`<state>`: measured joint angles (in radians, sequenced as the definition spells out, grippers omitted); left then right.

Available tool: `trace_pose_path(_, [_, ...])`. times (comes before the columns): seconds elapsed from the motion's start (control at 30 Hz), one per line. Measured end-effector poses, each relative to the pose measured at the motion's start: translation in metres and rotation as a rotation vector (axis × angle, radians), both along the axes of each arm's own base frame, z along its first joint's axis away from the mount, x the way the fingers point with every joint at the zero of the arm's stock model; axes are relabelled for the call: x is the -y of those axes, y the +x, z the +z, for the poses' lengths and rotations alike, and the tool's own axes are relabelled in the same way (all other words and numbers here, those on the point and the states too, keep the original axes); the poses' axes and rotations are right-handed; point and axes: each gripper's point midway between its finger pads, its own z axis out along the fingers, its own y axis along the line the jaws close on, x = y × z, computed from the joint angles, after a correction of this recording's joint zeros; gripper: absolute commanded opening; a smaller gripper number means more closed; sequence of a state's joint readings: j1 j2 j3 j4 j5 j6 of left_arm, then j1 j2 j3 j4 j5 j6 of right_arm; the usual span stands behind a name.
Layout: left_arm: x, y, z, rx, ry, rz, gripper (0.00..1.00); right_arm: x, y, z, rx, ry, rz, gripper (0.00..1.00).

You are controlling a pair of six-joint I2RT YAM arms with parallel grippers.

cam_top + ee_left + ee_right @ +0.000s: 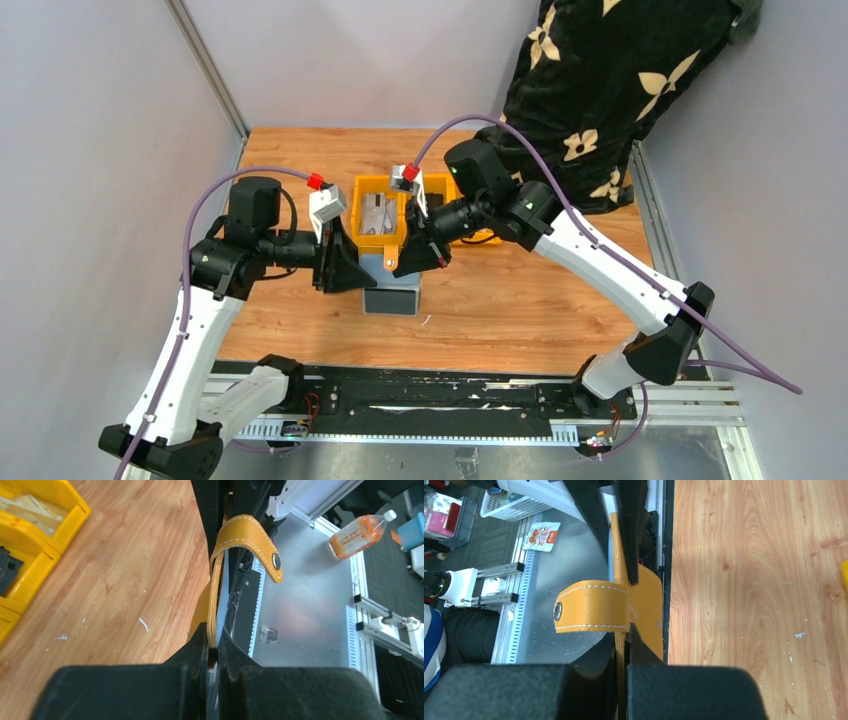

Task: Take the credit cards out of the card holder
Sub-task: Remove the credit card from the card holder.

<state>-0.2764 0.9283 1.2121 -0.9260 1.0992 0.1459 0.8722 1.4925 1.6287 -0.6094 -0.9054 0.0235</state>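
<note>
The mustard-tan card holder [391,283] hangs above the table between my two grippers, its grey inner side facing up. My left gripper [350,268] is shut on one leather edge [215,595], and the snap tab [252,540] curls over beyond the fingertips [200,640]. My right gripper [418,258] is shut on the opposite leather edge [646,610], with the tab [594,607] just past its fingers. A thin pale blue-grey edge [223,592] lies against the leather. I cannot tell whether it is a credit card or lining.
Orange-yellow bins [385,190] stand just behind the holder and show in the left wrist view [60,525], one holding a black item [7,572]. A black floral cloth [600,90] is at the back right. The black rail [440,400] runs along the near edge.
</note>
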Motion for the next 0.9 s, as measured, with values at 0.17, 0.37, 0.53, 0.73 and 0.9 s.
trace_pose_path(0.17, [-0.004, 0.002, -0.008, 0.007, 0.045, 0.035, 1.00, -0.009, 0.009, 0.010, -0.007, 0.092, -0.045, 0.00])
trace_pose_path(0.37, [-0.007, 0.005, 0.002, 0.086, -0.033, 0.163, 1.00, -0.006, 0.023, 0.017, -0.110, 0.267, -0.153, 0.00])
trace_pose_path(0.53, [-0.005, -0.003, 0.024, 0.115, -0.150, 0.196, 1.00, -0.003, 0.020, 0.032, -0.179, 0.384, -0.159, 0.00])
trace_pose_path(0.73, [-0.004, 0.007, 0.029, 0.058, -0.184, 0.234, 1.00, 0.007, 0.005, 0.062, -0.162, 0.505, -0.090, 0.00])
trace_pose_path(0.9, [-0.010, 0.025, 0.027, -0.085, -0.255, 0.303, 1.00, 0.014, -0.005, 0.082, -0.123, 0.580, -0.035, 0.00])
